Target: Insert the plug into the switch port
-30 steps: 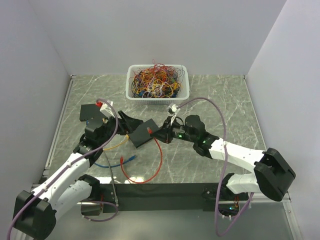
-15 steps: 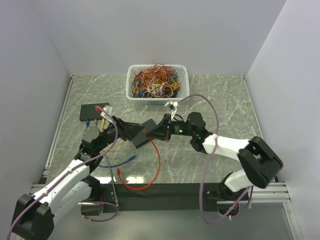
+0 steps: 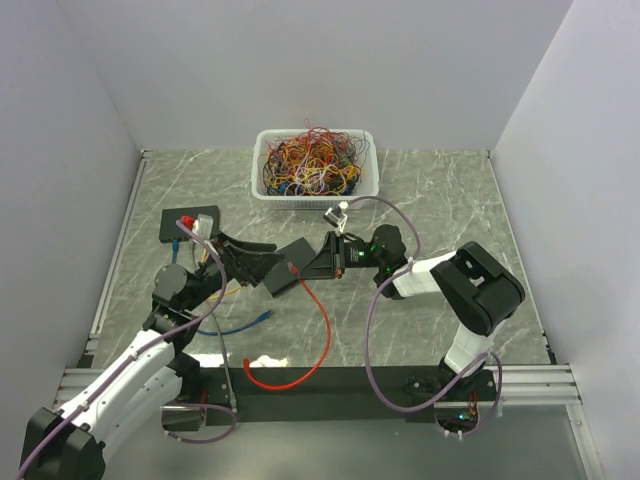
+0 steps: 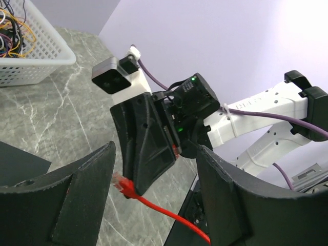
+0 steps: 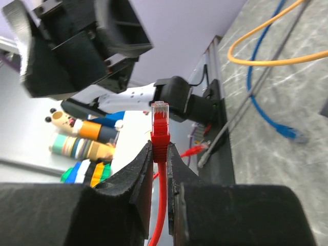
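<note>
My right gripper (image 3: 322,262) is shut on the red plug (image 5: 160,120), whose clear tip sticks out past the fingertips (image 5: 145,154). The plug's red cable (image 3: 322,330) trails down to the front rail. The black switch (image 3: 285,272) lies on the table well below the plug, between the two grippers. My left gripper (image 3: 258,262) is high above the table, jaws wide apart with nothing between them. In the left wrist view the plug (image 4: 122,183) and right gripper (image 4: 146,148) show between my left fingers (image 4: 61,200). The plug does not touch a port.
A white basket (image 3: 368,160) of tangled wires stands at the back centre. A second black box (image 3: 180,222) sits at the far left. A blue cable (image 3: 240,325) and a yellow cable (image 3: 232,290) lie under the left arm. A black rail (image 3: 330,385) runs along the front edge.
The right arm has folded in toward the centre, keeping the plug in the air. The left gripper has drawn back slightly toward the left. The red cable loop has shifted forward.
</note>
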Controlling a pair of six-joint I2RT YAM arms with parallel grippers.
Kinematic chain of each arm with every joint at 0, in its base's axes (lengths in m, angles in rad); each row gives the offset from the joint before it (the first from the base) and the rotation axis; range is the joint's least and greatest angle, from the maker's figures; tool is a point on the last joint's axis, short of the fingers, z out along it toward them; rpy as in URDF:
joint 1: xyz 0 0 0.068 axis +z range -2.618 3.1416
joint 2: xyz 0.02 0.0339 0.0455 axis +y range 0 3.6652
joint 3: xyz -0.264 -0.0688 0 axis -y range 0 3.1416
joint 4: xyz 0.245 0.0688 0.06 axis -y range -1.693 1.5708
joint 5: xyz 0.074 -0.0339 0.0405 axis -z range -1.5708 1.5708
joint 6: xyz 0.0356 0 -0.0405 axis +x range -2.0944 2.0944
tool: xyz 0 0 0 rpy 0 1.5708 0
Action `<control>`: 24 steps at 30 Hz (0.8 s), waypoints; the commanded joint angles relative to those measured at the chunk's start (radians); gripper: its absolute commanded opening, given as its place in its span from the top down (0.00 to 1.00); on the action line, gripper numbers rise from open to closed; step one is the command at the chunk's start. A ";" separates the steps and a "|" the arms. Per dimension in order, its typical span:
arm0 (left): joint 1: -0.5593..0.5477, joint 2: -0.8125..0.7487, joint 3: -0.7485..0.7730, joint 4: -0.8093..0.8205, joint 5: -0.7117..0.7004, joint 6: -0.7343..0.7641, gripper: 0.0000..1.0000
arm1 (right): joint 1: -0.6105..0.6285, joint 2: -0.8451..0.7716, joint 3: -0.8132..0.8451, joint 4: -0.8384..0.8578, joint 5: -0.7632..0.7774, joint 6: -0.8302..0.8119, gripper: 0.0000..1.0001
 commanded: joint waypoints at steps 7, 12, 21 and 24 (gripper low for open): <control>-0.010 0.059 -0.023 0.089 0.013 -0.014 0.33 | 0.020 -0.066 0.055 0.503 -0.044 0.074 1.00; -0.051 0.092 0.009 0.049 -0.005 0.017 0.34 | 0.026 -0.066 0.068 0.503 -0.042 0.080 1.00; -0.116 0.125 0.046 -0.007 -0.051 0.045 0.55 | 0.031 -0.066 0.084 0.504 -0.037 0.088 1.00; -0.124 0.124 0.062 -0.038 -0.071 0.048 0.70 | 0.031 -0.068 0.083 0.503 -0.039 0.089 1.00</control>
